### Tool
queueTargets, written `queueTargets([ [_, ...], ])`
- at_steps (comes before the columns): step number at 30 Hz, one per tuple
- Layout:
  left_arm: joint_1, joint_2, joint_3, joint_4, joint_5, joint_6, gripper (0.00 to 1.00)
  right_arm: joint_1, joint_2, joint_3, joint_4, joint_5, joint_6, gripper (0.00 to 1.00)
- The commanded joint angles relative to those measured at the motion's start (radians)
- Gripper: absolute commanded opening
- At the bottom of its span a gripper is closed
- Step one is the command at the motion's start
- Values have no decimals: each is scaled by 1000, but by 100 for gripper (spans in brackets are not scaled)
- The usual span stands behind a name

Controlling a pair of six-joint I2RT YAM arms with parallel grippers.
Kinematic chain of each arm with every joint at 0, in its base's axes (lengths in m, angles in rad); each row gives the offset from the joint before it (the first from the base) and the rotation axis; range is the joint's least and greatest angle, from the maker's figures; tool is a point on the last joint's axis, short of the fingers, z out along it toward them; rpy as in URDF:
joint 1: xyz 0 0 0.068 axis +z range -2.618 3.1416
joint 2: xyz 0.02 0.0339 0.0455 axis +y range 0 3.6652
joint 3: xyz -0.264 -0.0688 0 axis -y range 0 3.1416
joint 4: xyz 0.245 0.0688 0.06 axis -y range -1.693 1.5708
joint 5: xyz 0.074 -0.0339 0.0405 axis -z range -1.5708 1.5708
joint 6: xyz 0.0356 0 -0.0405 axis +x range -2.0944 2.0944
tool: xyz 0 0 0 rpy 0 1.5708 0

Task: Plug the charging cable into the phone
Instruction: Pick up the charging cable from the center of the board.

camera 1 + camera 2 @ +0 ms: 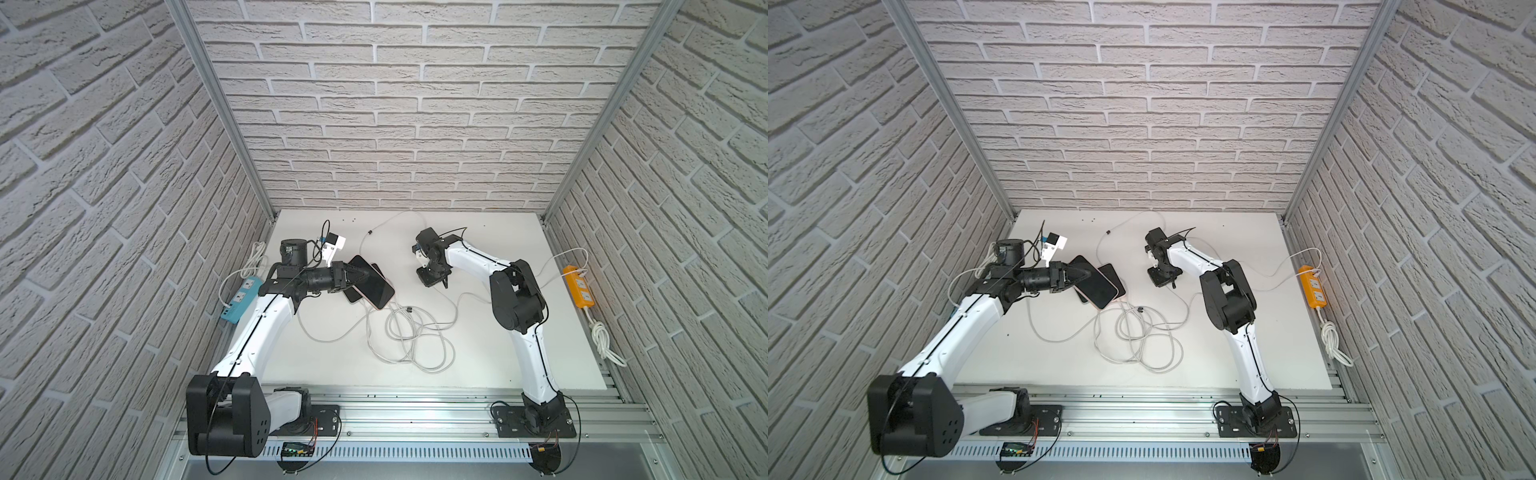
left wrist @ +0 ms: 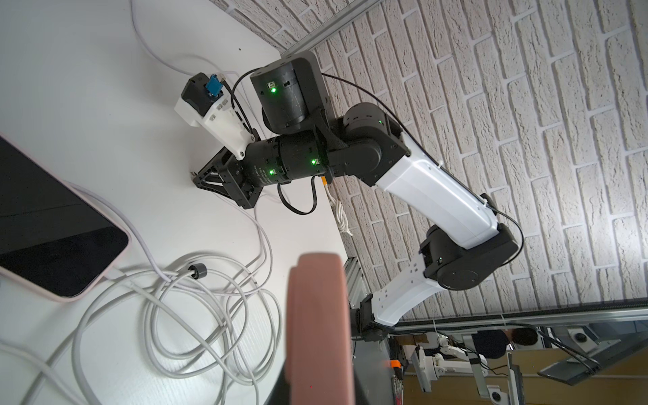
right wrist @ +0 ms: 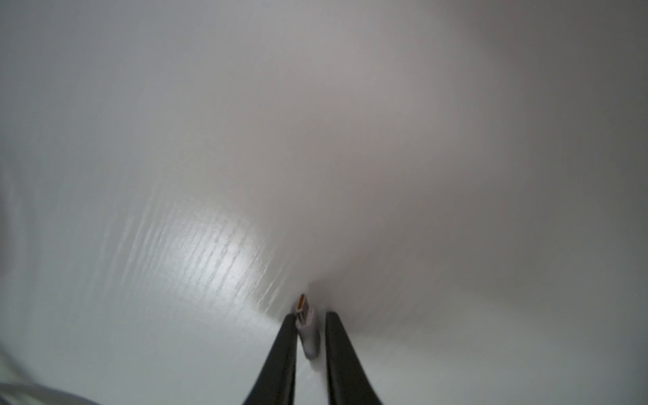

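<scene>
Left gripper [image 1: 365, 277] clamps the phone [image 1: 376, 291] over the desk [image 1: 478, 365], long axis diagonal, free end toward the near right. Right gripper [image 3: 309, 314] flanks the cable plug [image 3: 310, 333], tip pointing beyond the fingertips; clamped or not, unclear.

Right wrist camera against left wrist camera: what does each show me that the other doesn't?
Only the right wrist: the plug up close, metal tip forward, sitting between the jaws. Only the left wrist: a phone in a pink case, the right arm and the brick wall. Both: the white table, the right gripper and some white cable.
</scene>
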Motion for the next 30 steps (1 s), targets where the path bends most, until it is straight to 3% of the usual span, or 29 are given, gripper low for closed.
queueTargets([
  [1,6,-26,-6,54,24,6,0,-3,18,-30,-19,-13,-6,11],
  [3,6,-28,-7,54,20,4,0,-3,14,-33,-18,-17,-8,4],
  [8,12,-36,-11,57,-21,-2,0,-21,-73,-54,20,-117,17,3],
  [10,17,-43,-14,78,-29,-16,0,-34,-159,-99,81,-268,16,3],
  [16,29,-61,5,187,8,-72,0,-46,-467,-311,274,-915,13,3],
  [18,28,-59,22,216,20,-90,0,-36,-525,-356,276,-1028,1,3],
  [24,28,-78,86,209,90,-91,0,-17,-682,-513,293,-1191,8,3],
  [30,21,-95,104,214,146,-77,0,7,-738,-546,240,-1300,-36,3],
])
